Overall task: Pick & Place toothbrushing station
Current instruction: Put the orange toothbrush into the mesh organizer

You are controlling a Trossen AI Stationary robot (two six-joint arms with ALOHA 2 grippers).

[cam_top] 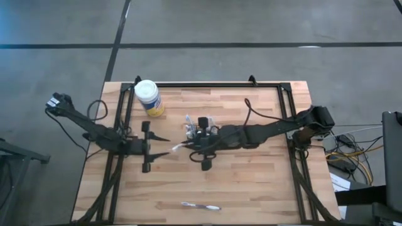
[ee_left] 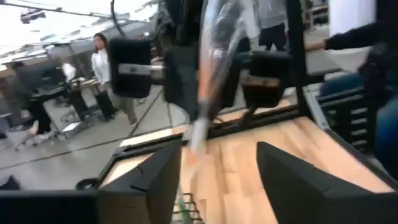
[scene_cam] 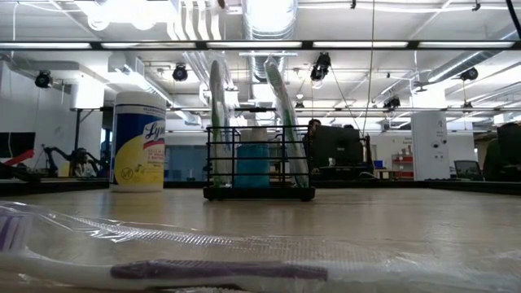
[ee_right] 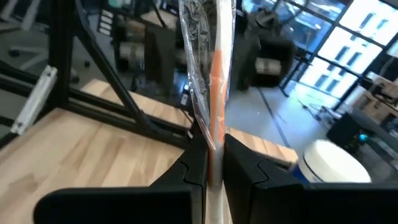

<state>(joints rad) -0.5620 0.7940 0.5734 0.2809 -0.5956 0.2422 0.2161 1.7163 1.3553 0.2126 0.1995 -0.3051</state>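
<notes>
The toothbrushing station [cam_top: 196, 130], a black slotted caddy, stands on the table's middle; in the low view the station [scene_cam: 259, 167] holds upright wrapped toothbrushes. My right gripper [cam_top: 188, 147], just near of the station, is shut on a toothbrush in clear wrap [ee_right: 212, 93]. My left gripper [cam_top: 165, 146] faces it, open, with its fingers [ee_left: 155, 180] just short of that toothbrush's free end [ee_left: 196, 134]. Neither gripper shows in the low view. My right gripper pinches the wrapped toothbrush between its two fingers [ee_right: 244, 167], on the handle by its orange stretch [ee_right: 216, 146]. The fingers come level from the table's right. The toothbrush is lifted clear of the table, and its free end [cam_top: 174, 148] sticks out toward my left gripper.
A white-capped, yellow-labelled jar [cam_top: 149, 97] stands at the far left of the table. Another wrapped toothbrush [cam_top: 201, 206] lies by the near edge. A black frame [cam_top: 207, 84] runs around the tabletop. People and desks show in the room beyond.
</notes>
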